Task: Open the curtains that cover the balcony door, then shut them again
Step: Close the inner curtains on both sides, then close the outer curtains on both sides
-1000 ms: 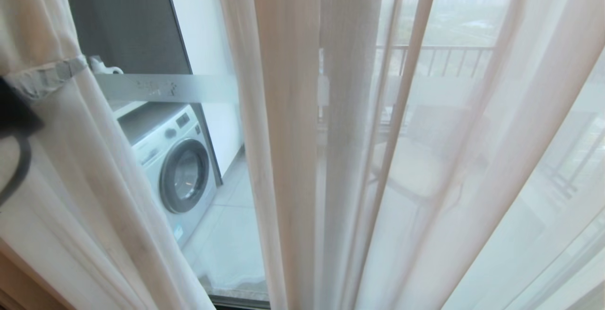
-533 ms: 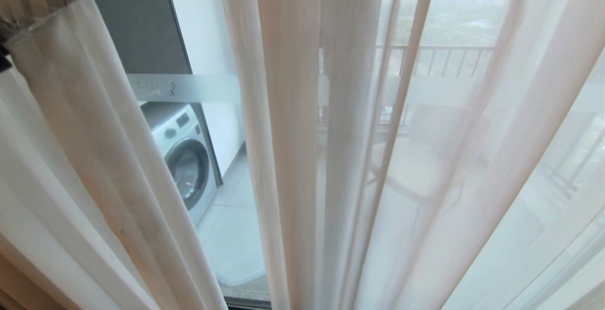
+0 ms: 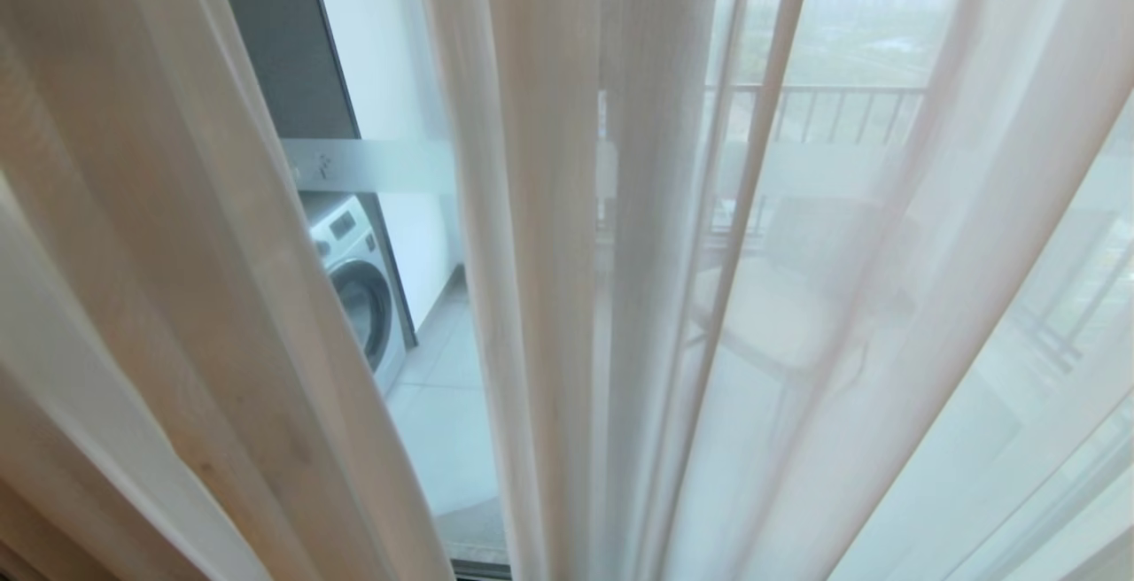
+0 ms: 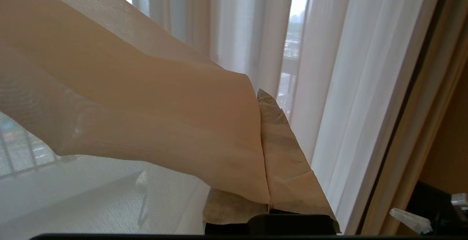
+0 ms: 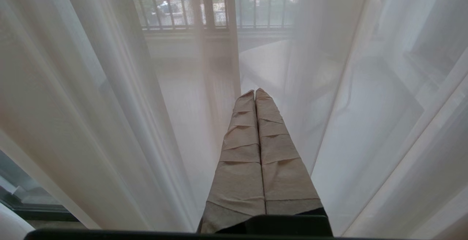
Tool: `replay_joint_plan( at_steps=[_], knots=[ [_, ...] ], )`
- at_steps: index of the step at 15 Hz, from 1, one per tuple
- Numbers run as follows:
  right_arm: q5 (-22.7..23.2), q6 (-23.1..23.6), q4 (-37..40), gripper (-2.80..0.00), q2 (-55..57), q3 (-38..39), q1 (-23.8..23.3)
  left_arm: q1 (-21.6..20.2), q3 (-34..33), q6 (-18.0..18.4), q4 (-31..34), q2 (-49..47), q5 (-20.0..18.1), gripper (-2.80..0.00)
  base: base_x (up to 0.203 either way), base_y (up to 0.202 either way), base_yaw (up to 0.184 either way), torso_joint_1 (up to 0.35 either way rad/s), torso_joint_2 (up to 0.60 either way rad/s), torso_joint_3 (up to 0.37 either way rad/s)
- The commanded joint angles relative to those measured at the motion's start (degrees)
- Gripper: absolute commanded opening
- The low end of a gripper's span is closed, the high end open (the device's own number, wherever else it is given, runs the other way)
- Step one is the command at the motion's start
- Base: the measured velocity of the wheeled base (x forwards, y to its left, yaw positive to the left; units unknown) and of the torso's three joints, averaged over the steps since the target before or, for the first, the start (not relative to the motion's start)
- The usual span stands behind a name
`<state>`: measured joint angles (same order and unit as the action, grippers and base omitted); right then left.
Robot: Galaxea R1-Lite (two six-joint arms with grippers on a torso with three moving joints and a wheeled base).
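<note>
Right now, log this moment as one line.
left gripper: shut on sheer curtain | right gripper: shut, empty, parked | balcony door: gap uncovered | washing machine visible

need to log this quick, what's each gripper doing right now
Left gripper: shut on the sheer curtain.
Right gripper: shut, holding nothing, close in front of the sheer.

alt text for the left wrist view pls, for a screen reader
The left gripper, its fingers wrapped in tan tape, is shut on a fold of sheer curtain that drapes across it. More sheers hang behind, with daylight through them.
</note>
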<state>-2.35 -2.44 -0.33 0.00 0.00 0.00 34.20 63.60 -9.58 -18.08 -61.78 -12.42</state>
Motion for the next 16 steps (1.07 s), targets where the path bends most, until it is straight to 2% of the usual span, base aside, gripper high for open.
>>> replay_joint_plan(
  at_steps=[1, 6, 11, 16],
  knots=[
    [0.0, 0.0, 0.0, -2.80, 0.1, 0.0, 0.0, 4.0, 1.8, 0.4, 0.0, -1.9, 0.0, -2.80, 0.000, 0.000, 0.000, 0.000, 0.00, 0.000],
    [0.0, 0.0, 0.0, -2.80, 0.0, 0.0, 0.0, 9.8, 8.7, 2.4, -0.4, -12.0, 0.1, -2.80, 0.000, 0.000, 0.000, 0.000, 0.00, 0.000],
    [0.0, 0.0, 0.0, -2.80, 0.1, 0.0, 0.0, 12.5, 18.0, 3.2, -2.8, -26.1, 0.5, -2.80, 0.000, 0.000, 0.000, 0.000, 0.00, 0.000],
    [0.0, 0.0, 0.0, -2.80, 0.1, 0.0, 0.0, 15.4, 35.0, 3.4, -4.4, -43.2, 0.8, -2.80, 0.000, 0.000, 0.000, 0.000, 0.00, 0.000]
  ],
)
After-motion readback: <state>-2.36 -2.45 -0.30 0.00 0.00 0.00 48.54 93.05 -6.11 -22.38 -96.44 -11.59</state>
